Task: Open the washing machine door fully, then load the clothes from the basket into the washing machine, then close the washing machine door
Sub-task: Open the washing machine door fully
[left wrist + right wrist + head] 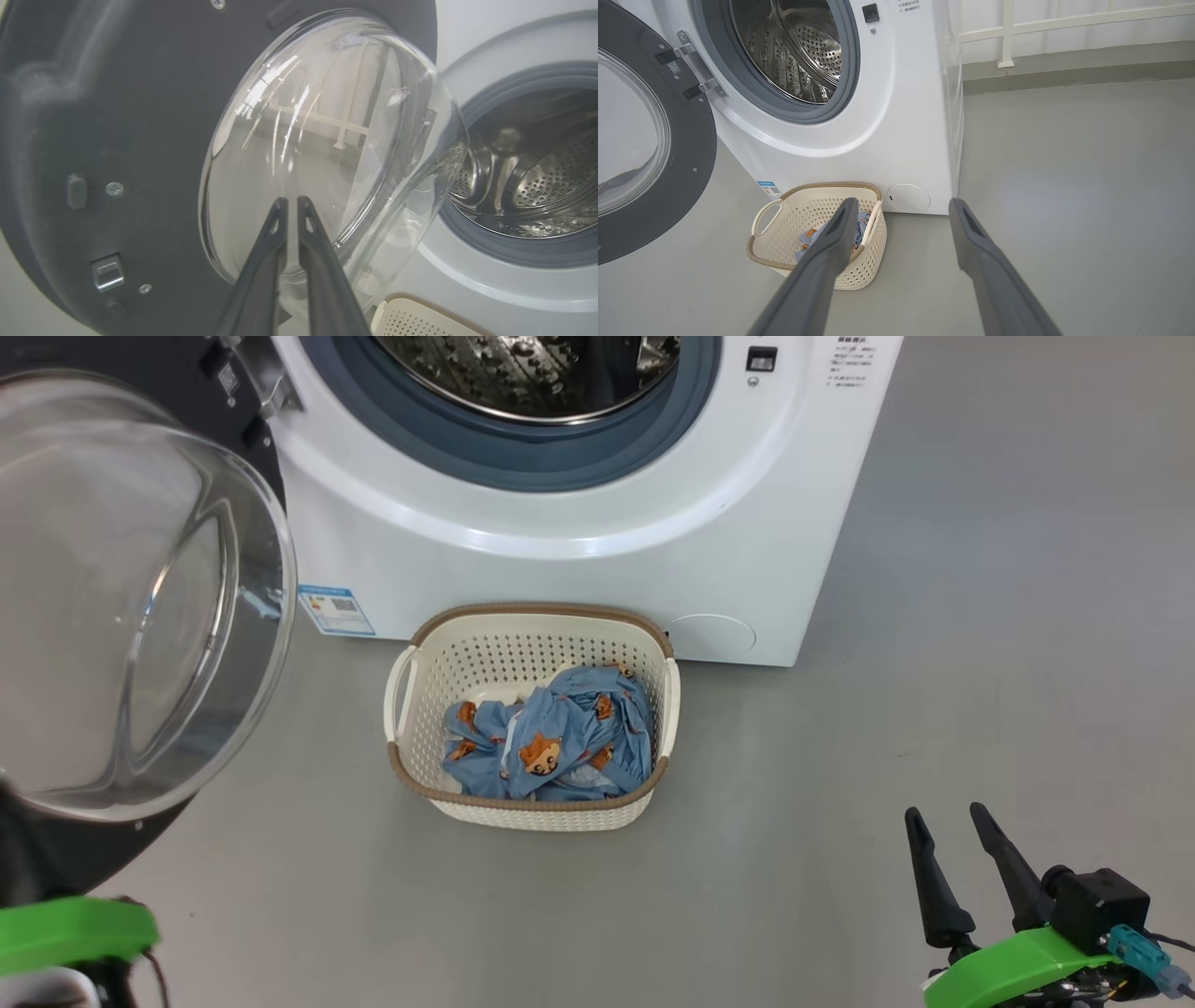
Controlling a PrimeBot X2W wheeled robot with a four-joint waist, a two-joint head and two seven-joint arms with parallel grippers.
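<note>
The washing machine (579, 569) stands with its door (140, 597) swung wide open to the left, the drum (532, 373) exposed. In front sits the cream basket (532, 621) with the blue fox-print clothes (560, 737) in it. In the left wrist view, my left gripper (292, 200) points at the door's glass bowl (327, 140), its fingers almost together with only a thin slit and nothing held. My right gripper (943, 817) hovers open and empty at the lower right, away from the basket (808, 224) and clothes (810, 235).
Grey floor (980, 663) spreads to the right of the washing machine (878, 140). A white railing (1008, 32) and a wall stand behind. The open door (654, 177) juts out over the floor on the left. A basket corner (420, 317) shows below the door.
</note>
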